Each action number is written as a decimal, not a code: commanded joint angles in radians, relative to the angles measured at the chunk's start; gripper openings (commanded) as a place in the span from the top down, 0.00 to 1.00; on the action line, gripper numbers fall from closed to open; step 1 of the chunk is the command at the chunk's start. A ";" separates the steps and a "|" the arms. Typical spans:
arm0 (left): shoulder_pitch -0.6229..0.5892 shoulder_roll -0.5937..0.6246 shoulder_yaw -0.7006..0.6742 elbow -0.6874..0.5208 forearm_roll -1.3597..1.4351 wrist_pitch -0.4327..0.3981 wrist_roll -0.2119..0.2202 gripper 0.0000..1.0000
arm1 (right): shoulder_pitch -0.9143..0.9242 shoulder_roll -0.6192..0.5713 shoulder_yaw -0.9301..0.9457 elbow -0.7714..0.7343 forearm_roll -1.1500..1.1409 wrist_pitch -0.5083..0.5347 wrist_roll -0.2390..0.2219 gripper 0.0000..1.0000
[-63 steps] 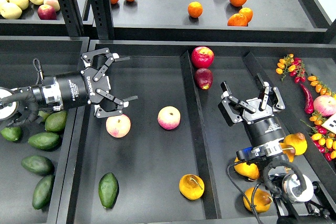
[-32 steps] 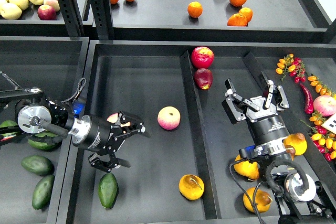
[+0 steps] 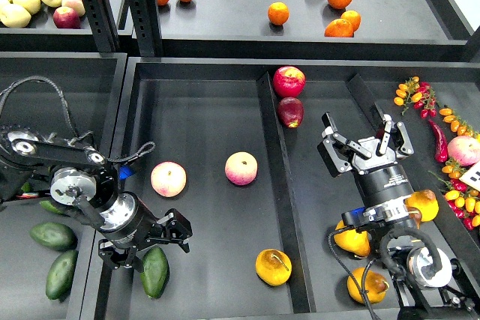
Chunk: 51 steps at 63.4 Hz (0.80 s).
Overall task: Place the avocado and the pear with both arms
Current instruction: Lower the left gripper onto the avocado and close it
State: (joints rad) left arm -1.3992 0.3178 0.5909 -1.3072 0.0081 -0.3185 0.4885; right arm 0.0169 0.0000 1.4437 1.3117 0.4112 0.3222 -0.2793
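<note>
Left claw (image 3: 146, 245) hangs open directly over the avocado (image 3: 154, 272) (long axis toward the tray's near edge); right claw (image 3: 365, 142), spread wide and empty, stands farther from the pear (image 3: 273, 267).

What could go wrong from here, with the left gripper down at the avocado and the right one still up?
1. The left gripper sits low over the avocado, near the tray wall; a slanted grasp on the smooth fruit may squirt it away or pin it against the wall.
2. The pear lies across the divider from the open right gripper; reaching it risks clipping that divider.
3. Two peaches lie close; the left arm's elbow could knock them.
</note>
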 commanded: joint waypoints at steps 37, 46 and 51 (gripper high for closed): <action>0.012 -0.175 0.141 0.112 -0.072 0.121 0.000 0.01 | 0.000 0.000 -0.002 0.000 0.001 0.000 0.000 0.00; 0.016 -0.210 0.165 0.140 -0.069 0.121 0.000 0.01 | 0.000 0.000 -0.002 0.000 0.000 0.000 0.000 0.00; 0.014 -0.214 0.173 0.141 -0.069 0.121 0.000 0.01 | 0.000 0.000 -0.002 0.000 0.001 0.000 0.000 0.00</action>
State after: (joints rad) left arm -1.3838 0.1115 0.7513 -1.1718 -0.0634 -0.1978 0.4887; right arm 0.0169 0.0000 1.4419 1.3116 0.4127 0.3222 -0.2791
